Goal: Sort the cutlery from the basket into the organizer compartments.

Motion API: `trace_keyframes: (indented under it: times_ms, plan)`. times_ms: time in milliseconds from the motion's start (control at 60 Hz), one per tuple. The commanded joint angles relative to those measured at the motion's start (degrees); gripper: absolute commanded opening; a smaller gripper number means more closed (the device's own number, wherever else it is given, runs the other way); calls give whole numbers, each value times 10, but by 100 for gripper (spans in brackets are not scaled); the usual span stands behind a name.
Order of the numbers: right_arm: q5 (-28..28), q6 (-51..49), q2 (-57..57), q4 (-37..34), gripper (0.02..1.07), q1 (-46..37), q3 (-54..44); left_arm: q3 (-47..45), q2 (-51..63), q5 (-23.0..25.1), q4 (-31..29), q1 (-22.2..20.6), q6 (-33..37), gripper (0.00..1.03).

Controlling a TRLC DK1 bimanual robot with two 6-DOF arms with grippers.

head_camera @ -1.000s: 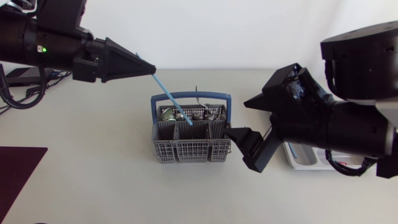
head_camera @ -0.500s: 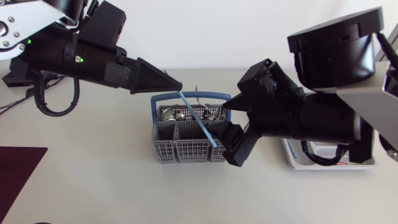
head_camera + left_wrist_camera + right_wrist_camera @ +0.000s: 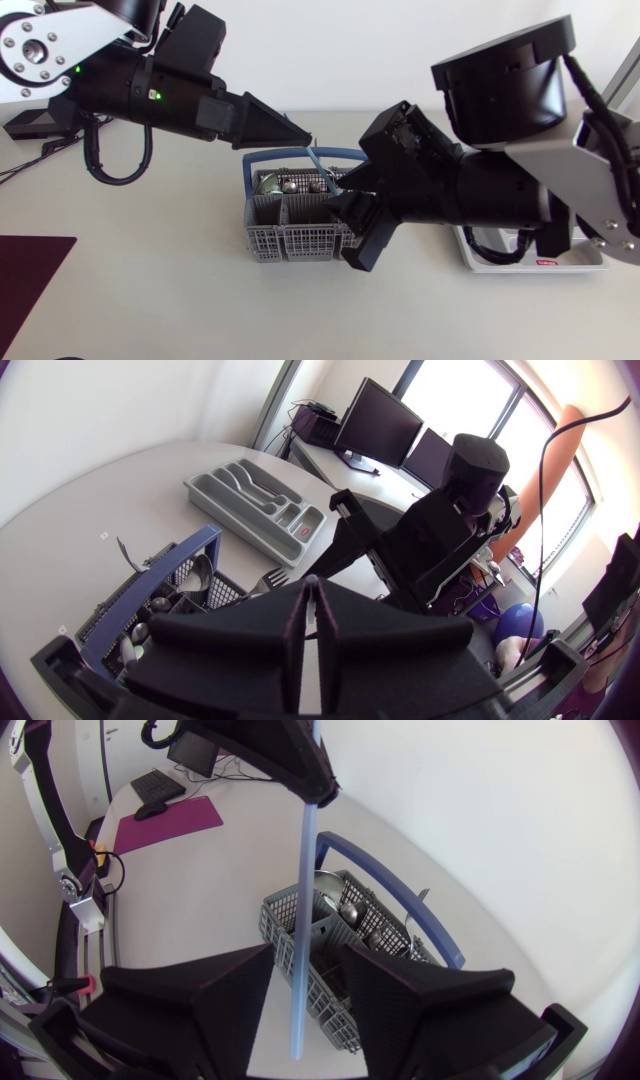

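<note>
My left gripper [image 3: 305,140] hangs over the basket's far rim, shut on the top of a long light-blue utensil handle [image 3: 305,870]. The handle hangs down from it, and its lower part runs between the fingers of my right gripper [image 3: 305,960]. Those fingers stand on either side of it with a gap on each side, so the right gripper is open. In the head view my right gripper [image 3: 355,225] covers the right end of the grey cutlery basket [image 3: 295,240], which has a blue handle and holds several metal pieces. The grey organizer [image 3: 255,495] lies to the right of the basket.
My right arm hides most of the organizer [image 3: 500,262] at the table's right in the head view. A dark purple mat [image 3: 30,280] lies at the front left. Bare table surrounds the basket in front and to the left.
My left arm has swung right, carrying the blue utensil over the basket. My right arm has moved left to it, and its fingers have narrowed around the handle.
</note>
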Motion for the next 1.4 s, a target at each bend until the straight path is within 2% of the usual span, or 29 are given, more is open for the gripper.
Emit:
trace_keyframes:
  times_ms: [0, 150, 383, 433, 483, 533, 567, 683, 817, 917, 1033, 1233, 1383]
  plan:
    - [-4, 16, 12, 7, 31, 4, 14, 16, 11, 8, 7, -4, -15, 3]
    - [-5, 16, 13, 7, 12, 4, 10, 19, 11, 8, 8, -4, -16, 3]
    - [-9, 23, 14, -4, 8, 4, 10, 21, 9, 8, 22, 1, -36, 6]
    - [-11, 24, 14, -9, 8, 3, 10, 20, 6, 8, 33, 3, -48, 20]
    - [-19, 24, 14, -14, 8, 0, 10, 20, 4, 8, 41, 6, -54, 44]
    - [-22, 25, 11, -20, 8, -3, 11, 20, -3, 8, 56, 9, -61, 59]
    - [-22, 26, 8, -23, 8, -5, 10, 20, -8, 8, 71, 13, -70, 66]
    - [-21, 29, -8, -41, 8, -8, 9, 15, -26, 2, 156, 39, -137, 78]
    - [-19, 34, -38, -62, 8, -26, 4, 19, -39, -32, 219, 73, -196, 79]
    - [-20, 36, -68, -83, 8, -54, 0, 21, -46, -59, 230, 89, -206, 79]
    - [-28, 36, -101, -103, 8, -103, -4, 15, -54, -111, 236, 87, -203, 79]
    - [-93, 34, -139, -122, 8, -266, -21, 8, -45, -238, 156, -11, -118, 79]
    - [-117, 23, -136, -118, 8, -370, -42, 18, -25, -301, 116, -74, -80, 79]
